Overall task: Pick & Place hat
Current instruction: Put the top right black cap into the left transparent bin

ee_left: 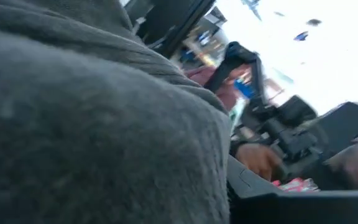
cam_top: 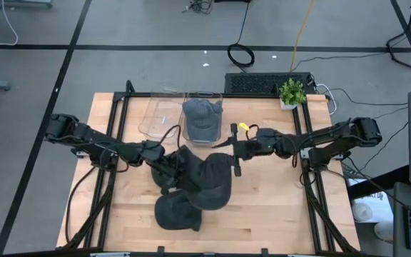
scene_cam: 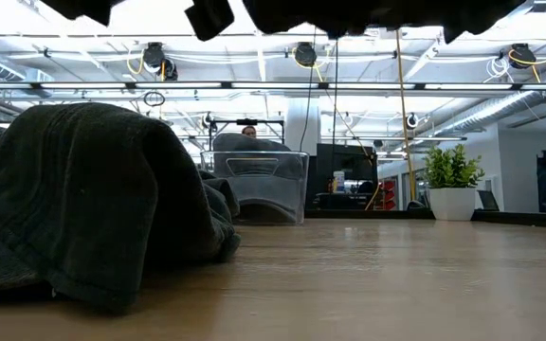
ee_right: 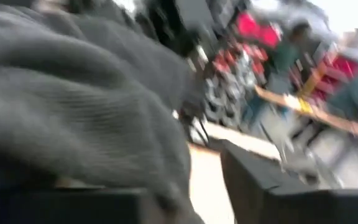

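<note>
Several dark grey hats (cam_top: 195, 187) lie piled on the middle of the table, and in the low view the pile (scene_cam: 83, 204) rests on the wood. Another grey cap (cam_top: 201, 118) sits in a clear bin (cam_top: 164, 114) at the far edge. My left gripper (cam_top: 167, 170) is at the pile's left side, shut on the top hat and holding it up above the others; dark cloth (ee_left: 92, 124) fills its wrist view and hides the fingers. My right gripper (cam_top: 235, 150) is open at the pile's right side, its fingers spread either side of the top hat's edge (ee_right: 92, 106). My right gripper comes level from the table's right, with the top hat's right edge (cam_top: 223, 165) between its open fingers (ee_right: 260, 186). Whether the fingers touch the cloth cannot be told. The hat is held in the air above the pile.
A small potted plant (cam_top: 292, 93) stands at the far right corner, and a black keyboard-like mat (cam_top: 266, 83) lies behind the table. Bare wood (cam_top: 277, 207) shows near the right and near edges. People and equipment show in the room beyond.
</note>
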